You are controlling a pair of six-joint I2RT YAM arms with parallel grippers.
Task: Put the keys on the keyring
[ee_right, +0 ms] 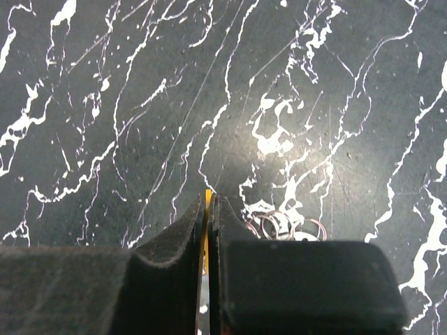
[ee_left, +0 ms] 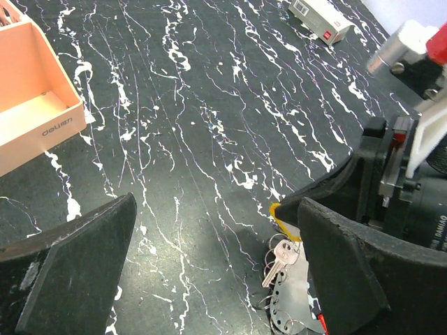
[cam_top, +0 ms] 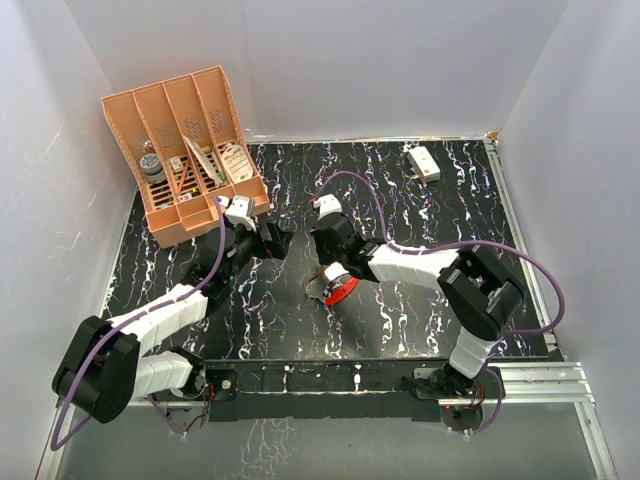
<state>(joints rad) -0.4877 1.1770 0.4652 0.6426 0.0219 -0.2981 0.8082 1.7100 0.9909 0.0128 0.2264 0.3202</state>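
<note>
R gripper (ee_right: pixel 211 209) is pinched tight on a thin yellow piece (ee_right: pixel 207 201). The keys (ee_left: pixel 280 254) lie just under it on the table, red keyring (cam_top: pixel 341 291) beside them. L gripper (ee_left: pixel 216 223) spread wide, holding nothing. Risk: that skinny pinch slips, or L fingers snag the bunch and drag it. Orange organizer (cam_top: pixel 215 90), 4 slots w/ small odds, can't ID.

The right gripper (cam_top: pixel 334 277) hides most of the keyring (cam_top: pixel 342 292) and the yellow piece (ee_right: pixel 207 197) it pinches.
</note>
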